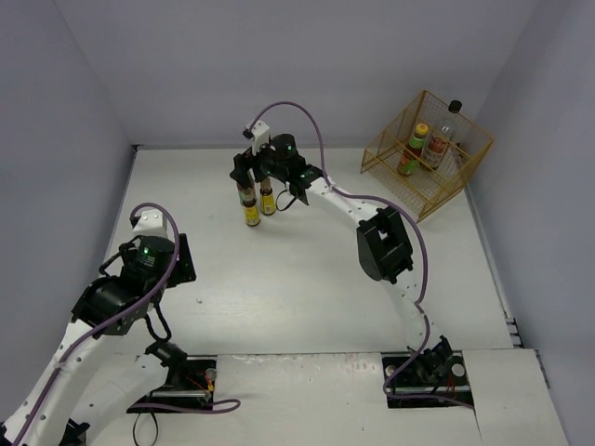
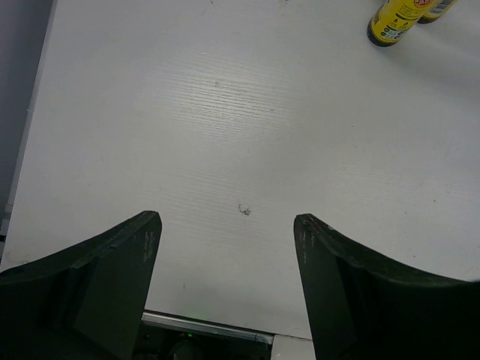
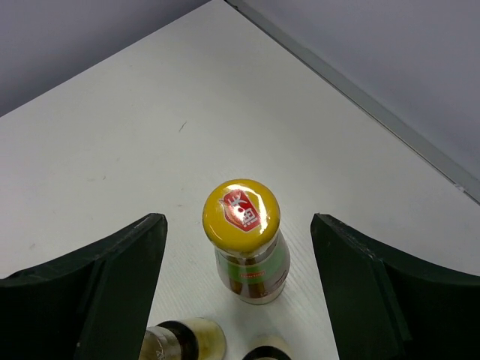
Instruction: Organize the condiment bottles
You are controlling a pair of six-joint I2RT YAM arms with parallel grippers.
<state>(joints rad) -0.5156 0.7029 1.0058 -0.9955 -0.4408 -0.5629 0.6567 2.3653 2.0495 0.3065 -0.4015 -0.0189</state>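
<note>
Your right gripper [image 3: 236, 225] hangs wide open over the far left-centre of the table [image 1: 307, 279], its jaws straddling 1 upright yellow-capped bottle [image 3: 241, 212] directly below with a gap on each side, while your left gripper [image 2: 227, 225], wide and empty, sits well apart, near left.

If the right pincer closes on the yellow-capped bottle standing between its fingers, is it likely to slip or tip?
The yellow-capped bottle stands upright on a narrow base, so a push near the cap would probably tip it. Its body looks like smooth glass, so it may slip in a loose grip.
</note>
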